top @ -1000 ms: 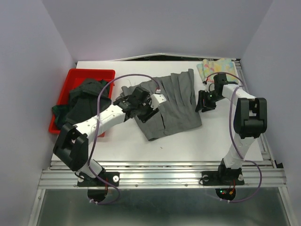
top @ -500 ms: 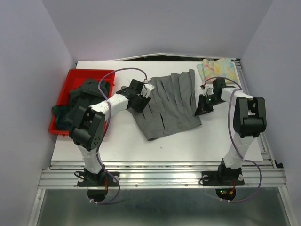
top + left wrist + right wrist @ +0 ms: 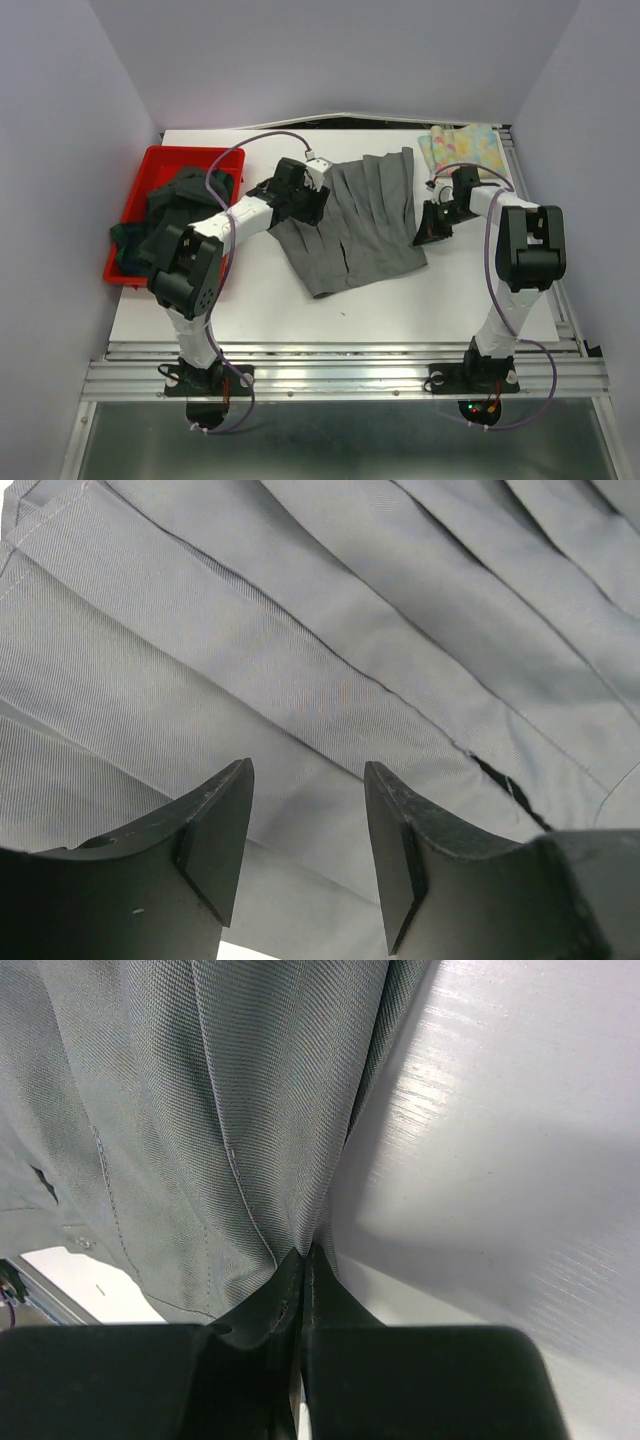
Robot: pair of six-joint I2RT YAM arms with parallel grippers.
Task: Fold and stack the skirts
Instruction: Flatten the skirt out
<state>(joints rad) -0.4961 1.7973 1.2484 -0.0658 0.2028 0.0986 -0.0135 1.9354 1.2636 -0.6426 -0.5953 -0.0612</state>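
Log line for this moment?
left claw: open over grey pleated skirt | right claw: shut on its right edge | floral skirt: far-right corner

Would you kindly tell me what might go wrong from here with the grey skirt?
1. The right gripper pinches only a thin edge fold of the grey pleated skirt; a pull may slip it free.
2. The left gripper hangs open over the pleats, holding nothing; if the right one pulls alone, the cloth would likely drag and bunch rather than fold squarely.
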